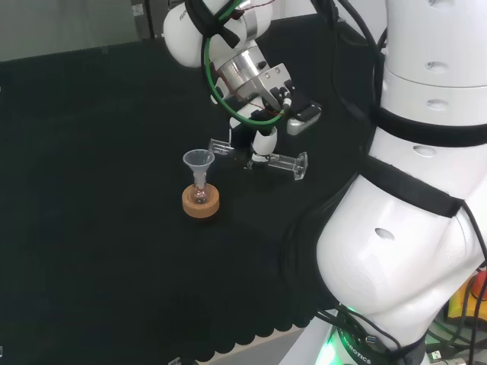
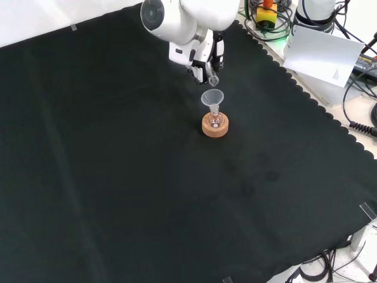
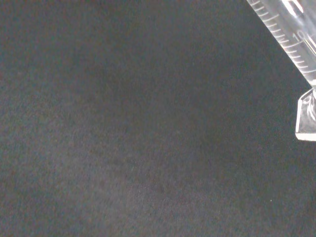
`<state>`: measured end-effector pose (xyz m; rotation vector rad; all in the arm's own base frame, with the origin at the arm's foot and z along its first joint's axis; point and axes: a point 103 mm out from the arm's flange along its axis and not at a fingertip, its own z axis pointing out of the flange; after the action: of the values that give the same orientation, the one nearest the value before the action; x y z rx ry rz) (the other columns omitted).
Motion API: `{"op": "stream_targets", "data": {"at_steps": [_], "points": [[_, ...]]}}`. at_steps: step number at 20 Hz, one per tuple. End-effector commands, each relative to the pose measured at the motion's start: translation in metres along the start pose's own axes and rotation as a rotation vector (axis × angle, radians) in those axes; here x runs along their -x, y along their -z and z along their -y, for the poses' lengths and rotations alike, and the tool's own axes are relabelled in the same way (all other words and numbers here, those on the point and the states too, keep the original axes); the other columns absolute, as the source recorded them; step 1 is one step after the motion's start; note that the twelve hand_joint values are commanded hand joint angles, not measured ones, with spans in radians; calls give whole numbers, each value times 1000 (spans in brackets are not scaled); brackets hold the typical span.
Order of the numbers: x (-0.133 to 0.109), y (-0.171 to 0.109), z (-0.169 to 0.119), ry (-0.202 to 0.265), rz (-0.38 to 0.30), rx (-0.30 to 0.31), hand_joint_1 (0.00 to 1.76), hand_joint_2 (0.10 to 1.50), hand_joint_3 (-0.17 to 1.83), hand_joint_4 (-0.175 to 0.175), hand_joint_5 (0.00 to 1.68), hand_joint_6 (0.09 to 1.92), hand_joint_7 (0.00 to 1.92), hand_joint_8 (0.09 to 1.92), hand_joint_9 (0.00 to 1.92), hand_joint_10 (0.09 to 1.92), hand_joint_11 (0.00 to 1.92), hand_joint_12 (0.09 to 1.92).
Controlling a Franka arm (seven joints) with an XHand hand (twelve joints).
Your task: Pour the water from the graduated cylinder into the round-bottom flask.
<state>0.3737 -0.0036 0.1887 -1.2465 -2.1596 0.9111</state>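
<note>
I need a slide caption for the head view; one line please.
The hand holds the graduated cylinder tipped nearly level beside the funnel in the round-bottom flask.

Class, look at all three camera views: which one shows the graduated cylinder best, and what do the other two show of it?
The head view: the graduated cylinder lies almost level in the hand, base to the right, mouth by the funnel. The front view shows just its mouth end above the funnel. The wrist view shows its scale marks and base, close up.
</note>
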Motion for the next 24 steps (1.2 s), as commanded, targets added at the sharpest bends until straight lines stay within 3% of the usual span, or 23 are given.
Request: {"op": "stream_targets", "data": {"at_steps": [1, 24], "points": [[-4, 5, -2, -15, 17, -37, 1249, 1146, 0, -175, 906, 1110, 941, 1096, 1357, 203, 1198, 768], [-8, 23, 0, -97, 24, -194, 1248, 1146, 0, -175, 904, 1112, 940, 1098, 1363, 192, 1203, 764]]}}
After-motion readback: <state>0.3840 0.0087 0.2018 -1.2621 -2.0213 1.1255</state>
